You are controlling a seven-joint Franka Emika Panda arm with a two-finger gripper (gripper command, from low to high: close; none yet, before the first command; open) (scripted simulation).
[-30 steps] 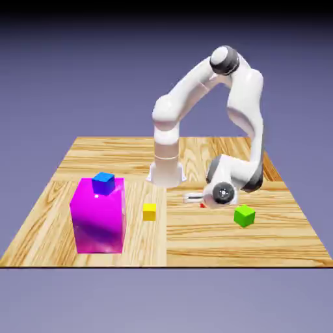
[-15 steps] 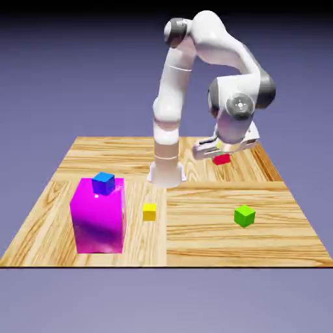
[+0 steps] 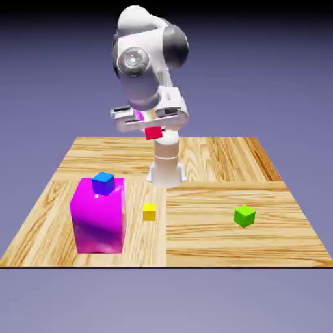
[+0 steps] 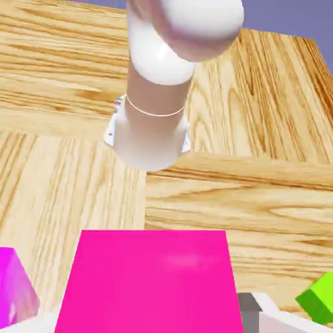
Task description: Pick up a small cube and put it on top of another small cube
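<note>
Red cube held aloft over the table's far side

Magenta block point(image 3: 99, 222) at 8 o'clock carries a blue cube point(image 3: 103, 183); green cube point(image 3: 244, 215) sits at 4, yellow cube point(image 3: 149, 212) near centre; the gripper point(image 3: 151, 127) clenches the small cube point(image 3: 153, 133) at 12, airborne.

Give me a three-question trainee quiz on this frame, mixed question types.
1. True or false: the red cube rests on the table.
2. What sits on the magenta block? A) yellow cube B) blue cube C) green cube
3. Which loose cube lies nearer the magenta block?

Key: 1. False; the gripper holds it in the air. 2. B, the blue cube. 3. The yellow cube, not the green cube.
</note>
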